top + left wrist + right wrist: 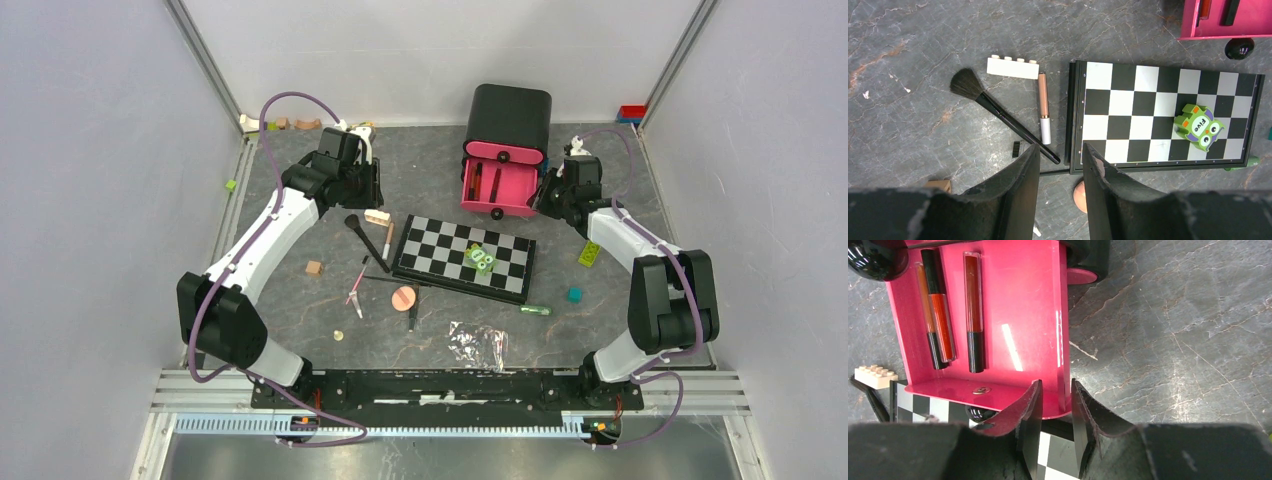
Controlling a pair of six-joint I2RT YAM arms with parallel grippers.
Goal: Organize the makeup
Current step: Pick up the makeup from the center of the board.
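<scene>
The makeup lies left of and in front of the chequered board [465, 257]: a black long-handled brush [366, 238] [998, 112], a peach tube with a white cap [1044, 107], a pink pencil [357, 284], a dark pencil [395, 281], a round peach puff [404, 298] [1078, 196] and a small green tube [535, 310]. No black compact shows. My left gripper [1060, 152] is open and empty, high above the brush handle's end. My right gripper [1054, 390] is open, its jaws straddling the right wall of the open pink drawer [1013, 315], which holds three orange-red tubes [973, 310].
The drawer belongs to a black box [510, 120] at the back centre. Green owl blocks [480, 258] sit on the board. A white brick [1013, 66], tan block [314, 268], lime brick [589, 252], teal cube [575, 294] and clear wrapper [478, 343] lie around.
</scene>
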